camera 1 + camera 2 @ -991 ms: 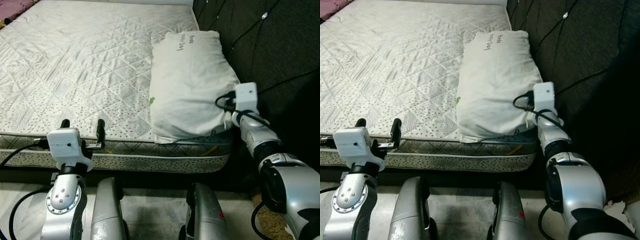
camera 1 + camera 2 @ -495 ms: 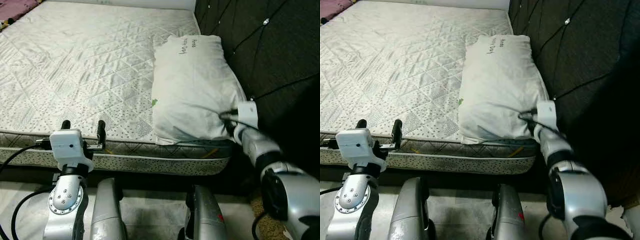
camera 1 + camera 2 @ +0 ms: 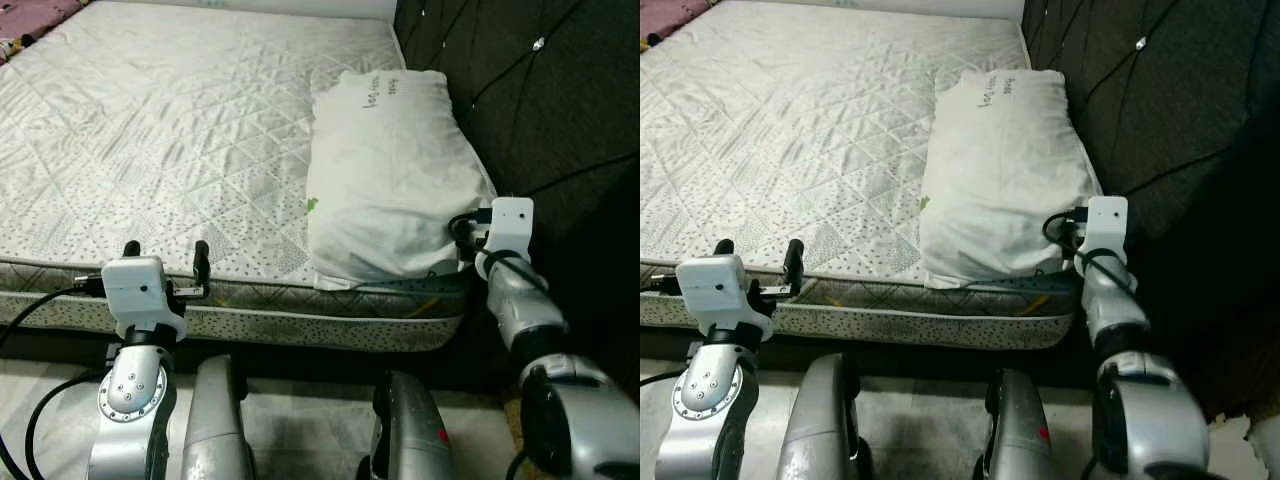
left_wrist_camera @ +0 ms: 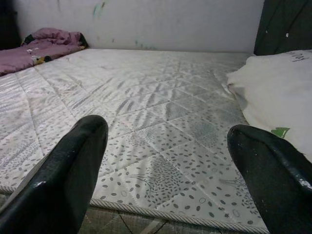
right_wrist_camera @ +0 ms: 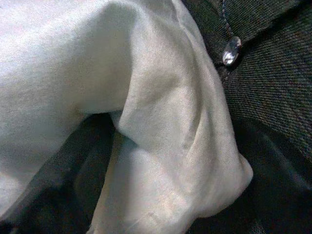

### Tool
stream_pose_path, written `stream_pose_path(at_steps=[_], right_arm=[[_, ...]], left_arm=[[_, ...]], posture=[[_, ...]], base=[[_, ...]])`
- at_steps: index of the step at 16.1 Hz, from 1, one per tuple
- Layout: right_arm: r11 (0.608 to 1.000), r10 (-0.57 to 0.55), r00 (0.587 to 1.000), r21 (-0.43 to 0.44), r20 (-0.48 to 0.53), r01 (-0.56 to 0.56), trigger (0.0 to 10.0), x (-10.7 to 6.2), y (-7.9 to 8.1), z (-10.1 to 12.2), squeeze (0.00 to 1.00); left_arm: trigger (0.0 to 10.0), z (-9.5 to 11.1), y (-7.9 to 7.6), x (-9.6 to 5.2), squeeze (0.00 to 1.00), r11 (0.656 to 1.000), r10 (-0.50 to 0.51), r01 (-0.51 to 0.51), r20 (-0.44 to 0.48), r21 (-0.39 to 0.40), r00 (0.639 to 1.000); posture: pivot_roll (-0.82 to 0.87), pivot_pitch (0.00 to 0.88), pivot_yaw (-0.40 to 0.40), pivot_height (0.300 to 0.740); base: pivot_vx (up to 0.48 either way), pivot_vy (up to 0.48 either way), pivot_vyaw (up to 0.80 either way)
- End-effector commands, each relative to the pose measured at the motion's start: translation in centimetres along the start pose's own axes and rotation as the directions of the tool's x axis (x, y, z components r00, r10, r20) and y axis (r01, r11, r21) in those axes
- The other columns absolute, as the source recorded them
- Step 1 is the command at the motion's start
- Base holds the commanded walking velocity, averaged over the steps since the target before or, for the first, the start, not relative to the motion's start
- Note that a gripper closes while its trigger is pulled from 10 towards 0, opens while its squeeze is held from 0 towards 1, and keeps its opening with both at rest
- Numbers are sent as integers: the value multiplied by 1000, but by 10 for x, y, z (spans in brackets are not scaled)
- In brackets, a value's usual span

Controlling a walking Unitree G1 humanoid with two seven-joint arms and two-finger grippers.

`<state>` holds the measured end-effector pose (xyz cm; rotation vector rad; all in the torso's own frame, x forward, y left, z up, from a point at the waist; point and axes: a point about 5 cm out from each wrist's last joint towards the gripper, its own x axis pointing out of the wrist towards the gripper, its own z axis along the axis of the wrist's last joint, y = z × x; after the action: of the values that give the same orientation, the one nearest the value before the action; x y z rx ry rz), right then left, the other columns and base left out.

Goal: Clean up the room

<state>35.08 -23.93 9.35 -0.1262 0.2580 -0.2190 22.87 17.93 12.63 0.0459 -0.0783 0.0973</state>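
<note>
1. A bare quilted mattress [image 3: 180,130] is seen on the bed, with a white pillow [image 3: 395,170] laid at its right side, against the dark tufted headboard [image 3: 530,110].
2. The pillow's near end is seen overhanging the mattress edge slightly; black handwriting is shown near its far end.
3. The right gripper [image 5: 146,195] is held at the pillow's near right corner, between pillow and headboard; a fold of the white cloth is seen right against its dark fingers, but whether they are closed on it cannot be told.
4. The left gripper [image 4: 170,161] is held at the mattress's near edge, well apart from the pillow, with its fingers [image 4: 73,170] spread apart and nothing held between them.
5. A purple blanket [image 4: 44,44] is seen bunched at the far corner of the bed, by the wall.
</note>
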Motion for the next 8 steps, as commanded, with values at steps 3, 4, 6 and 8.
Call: stream_pose_path(at_steps=[3, 4, 6, 8], right_arm=[[1000, -19, 999, -8, 39, 19, 10000, -18, -10, -11, 1000], [1000, 8, 999, -4, 32, -8, 10000, -26, -9, -18, 1000], [998, 63, 998, -10, 31, -63, 10000, -42, -6, -28, 1000], [991, 135, 983, -18, 126, -134, 10000, -49, 2, -12, 1000]], left_arm=[[10000, -2, 5, 5, 0, 999, 45, -45, 11, 25, 999], [10000, -2, 7, 6, 0, 998, 56, -57, 13, 22, 998], [10000, -3, 10, 7, 0, 997, 78, -79, 23, 15, 997], [10000, -1, 13, 9, 0, 995, 101, -101, 42, 9, 994]], posture=[[5, 0, -56, 554], [0, 0, -59, 554], [-9, 0, -62, 554], [-19, 0, -58, 554]], base=[[0, 0, 0], [0, 0, 0], [0, 0, 0], [0, 0, 0]])
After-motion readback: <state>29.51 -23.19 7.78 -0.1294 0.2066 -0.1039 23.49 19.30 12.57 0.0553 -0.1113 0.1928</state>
